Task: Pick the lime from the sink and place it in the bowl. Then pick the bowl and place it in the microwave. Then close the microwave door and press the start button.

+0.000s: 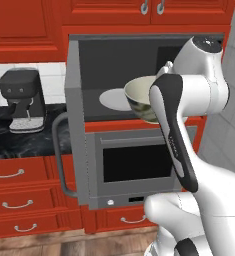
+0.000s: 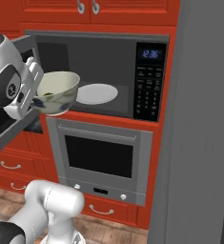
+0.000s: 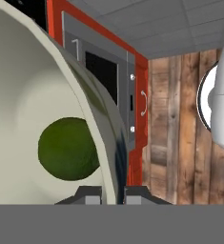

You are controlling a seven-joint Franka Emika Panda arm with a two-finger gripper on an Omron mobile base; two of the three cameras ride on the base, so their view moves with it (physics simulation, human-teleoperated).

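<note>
My gripper (image 3: 113, 193) is shut on the rim of the pale cream-green bowl (image 2: 57, 90), one finger inside the wall and one outside. It holds the bowl up in front of the open microwave (image 2: 99, 62), at the left of its mouth. The dark-green lime (image 3: 68, 148) lies in the bottom of the bowl (image 3: 27, 95). In the left base view my forearm covers the right side of the bowl (image 1: 138, 96). The microwave door (image 1: 75, 105) stands swung out to the left, edge-on. The keypad panel (image 2: 149, 90) with its blue display is at the microwave's right. The sink is out of view.
A flat white plate (image 2: 96, 93) lies on the microwave floor behind the bowl. Below is a grey oven (image 2: 101, 157) with a bar handle. A black coffee machine (image 1: 23, 100) stands on the dark counter at left. A grey wall (image 2: 204, 119) rises close on the right.
</note>
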